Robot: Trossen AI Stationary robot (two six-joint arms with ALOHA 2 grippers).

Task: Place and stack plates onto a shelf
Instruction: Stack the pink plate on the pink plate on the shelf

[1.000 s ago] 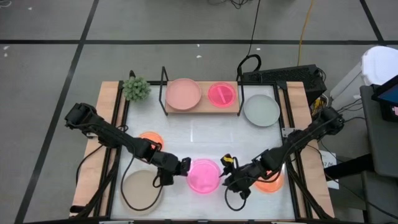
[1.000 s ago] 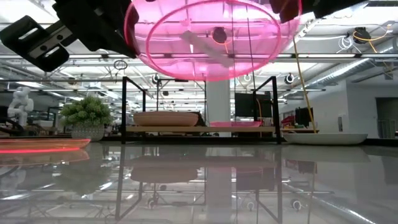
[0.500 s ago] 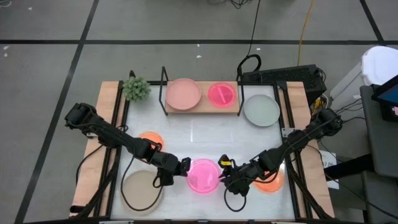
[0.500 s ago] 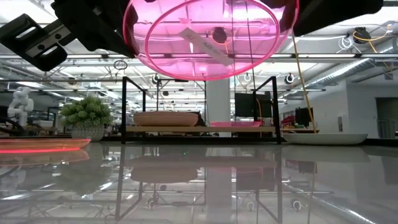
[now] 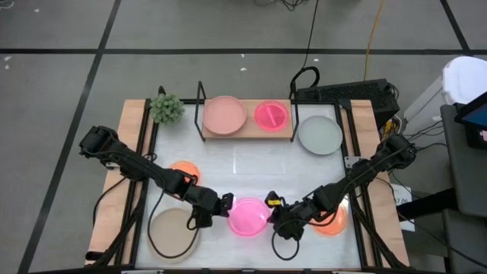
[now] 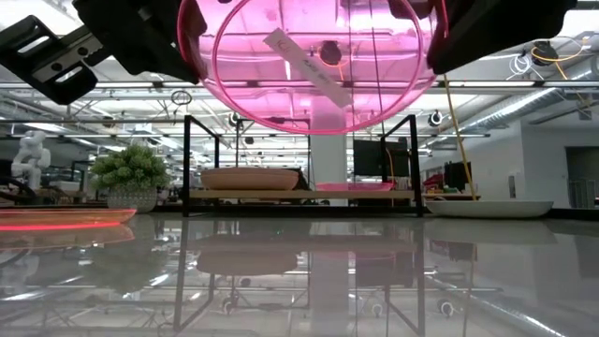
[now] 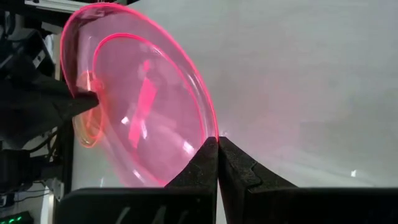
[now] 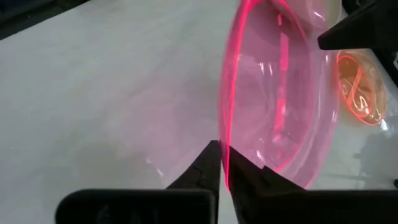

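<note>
A hot pink translucent plate (image 5: 248, 216) hangs in the air over the table's near middle, well above the tabletop in the low view (image 6: 309, 65). My left gripper (image 5: 226, 205) is shut on its left rim and my right gripper (image 5: 272, 207) on its right rim. At the far side stands the shelf (image 5: 247, 135), a light-wood board in a black wire frame. On it rest a dusty pink plate (image 5: 224, 114) and a smaller hot pink plate (image 5: 272, 115). My left gripper pinches the plate's left rim (image 7: 208, 127) between its two fingers, coming from the table's left and slanting down. The plate is lifted clear of the table. My right gripper pinches the opposite rim (image 8: 227, 138) between its two fingers, slanting down from the table's right. The plate spans the gap between the two grippers.
A pale grey plate (image 5: 319, 135) lies right of the shelf. An orange plate (image 5: 184, 169) lies at the left, another orange one (image 5: 332, 222) under my right arm, and a beige plate (image 5: 173, 232) at the near left. A small green plant (image 5: 166, 108) stands left of the shelf.
My right gripper has moved a little toward the plate, rolled about its own line, and shut on the plate's right rim. The plate has stayed in the air on my left gripper, tipping slightly.
</note>
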